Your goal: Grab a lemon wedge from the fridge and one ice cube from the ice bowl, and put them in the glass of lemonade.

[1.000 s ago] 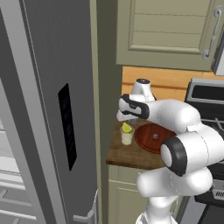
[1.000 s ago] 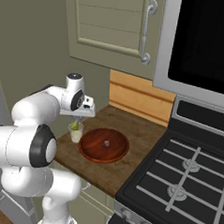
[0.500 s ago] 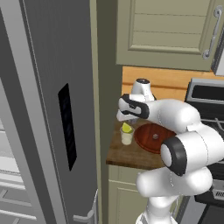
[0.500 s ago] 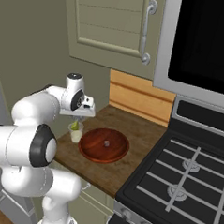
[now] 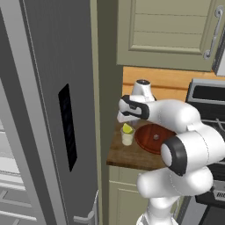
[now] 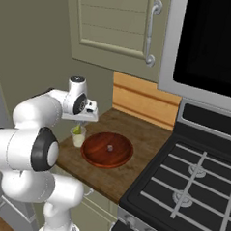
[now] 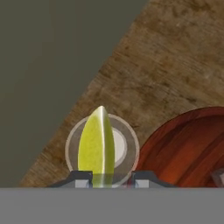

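**Wedge resting in the glass, released**

The gripper (image 7: 112,178) hung directly over the glass of lemonade (image 5: 128,137), its fingers open above the lemon wedge (image 7: 96,146), which covered much of the glass's mouth in the hand view. The glass stood near the worktop's (image 6: 133,174) left edge, just beside the ice bowl (image 6: 107,149). To finish this step well, I judged the hand should keep its fingers open and move clear of the wedge, lest it tip out. Counted: one wedge, one glass, one bowl, one small pale piece in the bowl, probably the ice cube (image 6: 109,147).
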